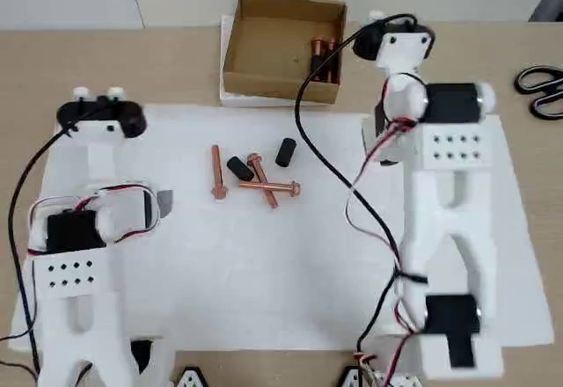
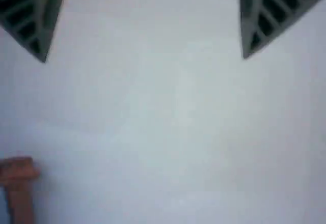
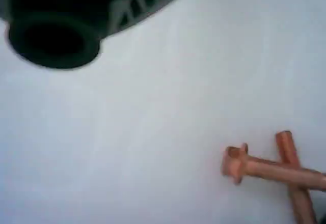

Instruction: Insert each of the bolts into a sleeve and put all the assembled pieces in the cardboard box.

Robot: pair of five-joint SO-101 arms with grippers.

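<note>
On the white mat (image 1: 264, 264), three bolts (image 1: 218, 171) and two sleeves (image 1: 286, 151) lie clustered near the cardboard box (image 1: 281, 87); your left jaws stand spread, your right jaws pinch a third sleeve (image 3: 56, 61).

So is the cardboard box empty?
Not empty: two assembled pieces lie inside the cardboard box, against its right wall in the high view.

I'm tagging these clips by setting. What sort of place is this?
Probably a lab or workshop bench set up for robot manipulation practice: two robot arms stand at a wooden table, with copper bolts and black sleeves laid on a white mat before a cardboard box.
</note>
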